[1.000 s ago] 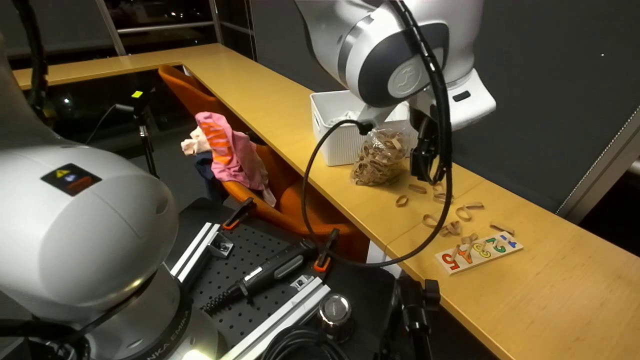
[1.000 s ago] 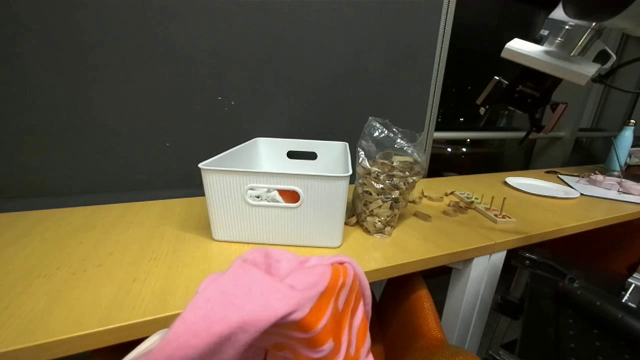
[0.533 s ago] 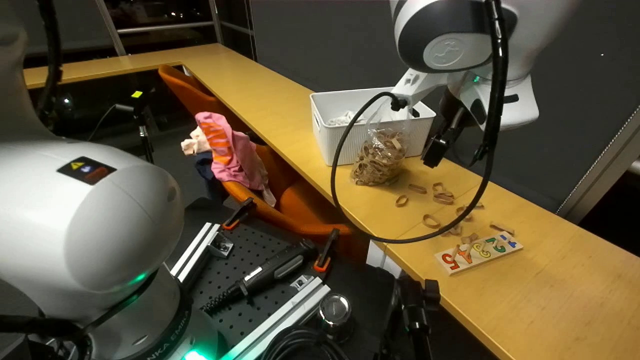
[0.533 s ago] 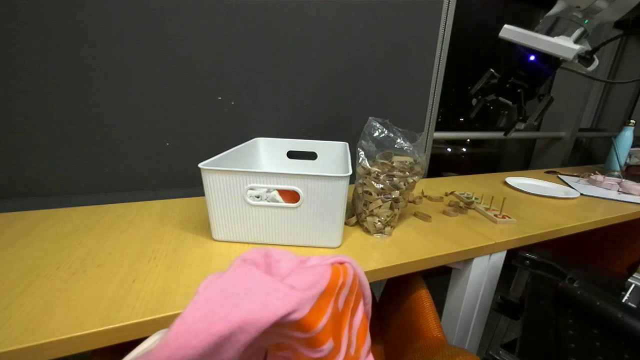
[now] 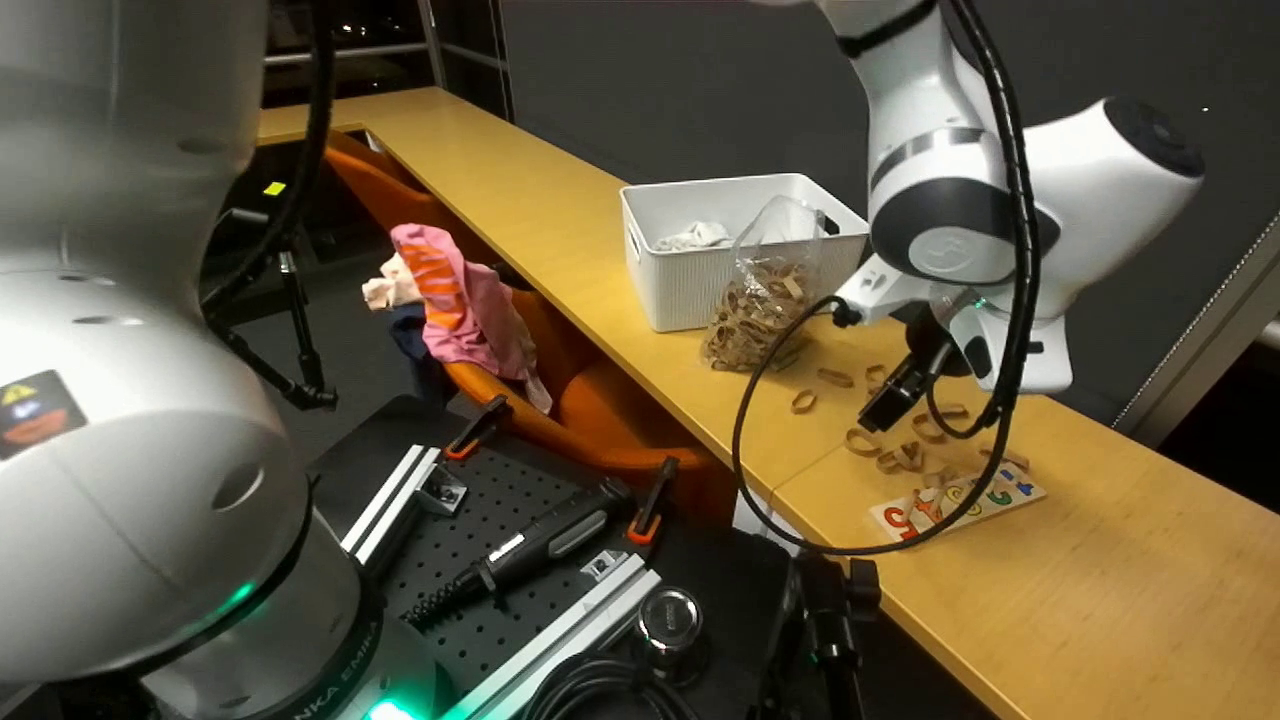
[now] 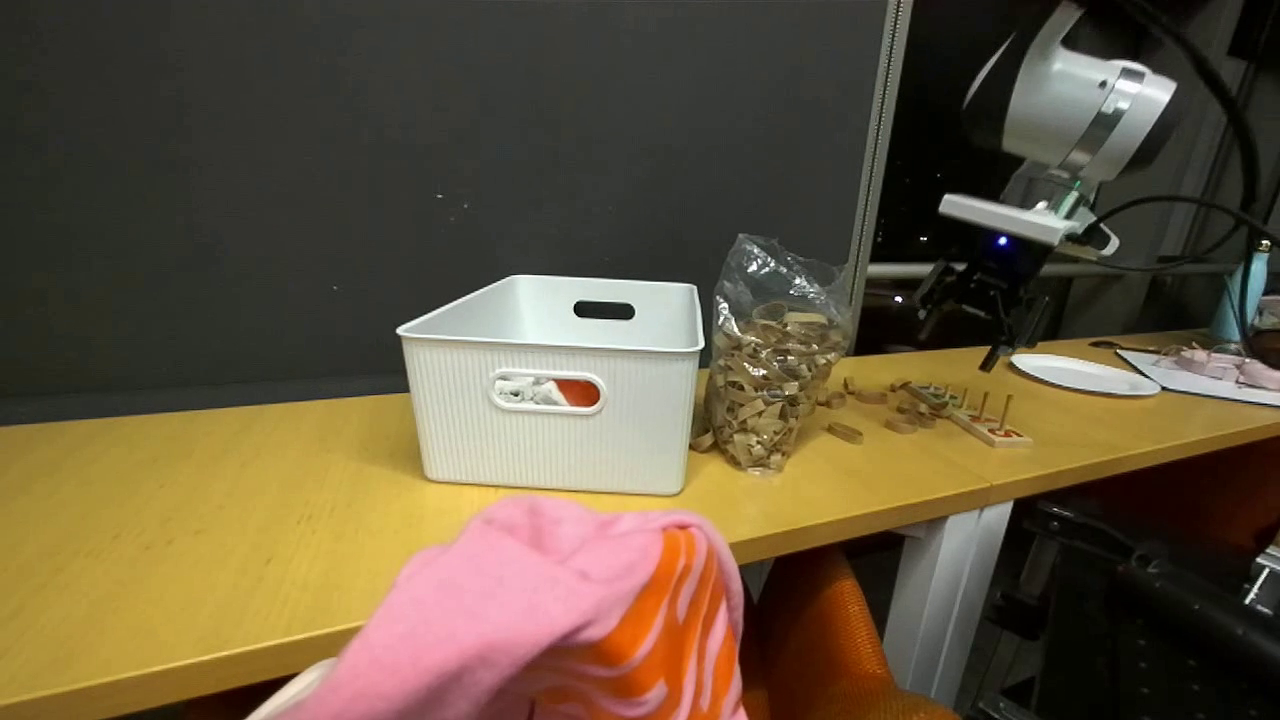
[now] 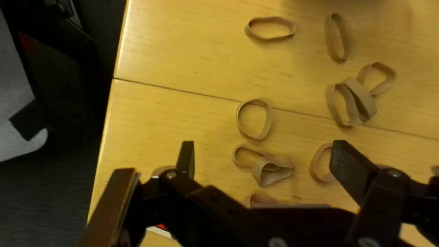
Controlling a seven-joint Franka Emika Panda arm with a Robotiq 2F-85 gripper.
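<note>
Gripper (image 7: 263, 154): spread wide, empty, above the table (image 7: 164, 127). Rubber bands (image 7: 362, 99): several, loose, none yet grasped. Numbered peg board (image 6: 1000, 437): beside them, apart from the gripper.

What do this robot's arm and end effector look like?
The arm is white and rounded, with dark grey joint bands, a black cable along it and a dark label bearing a yellow triangle. The end effector is black and angular, with two jointed fingers.

wrist view | number board (image 7: 159, 231): mostly behind gripper (image 7: 263, 158) | tan loop (image 7: 313, 167): partly
</note>
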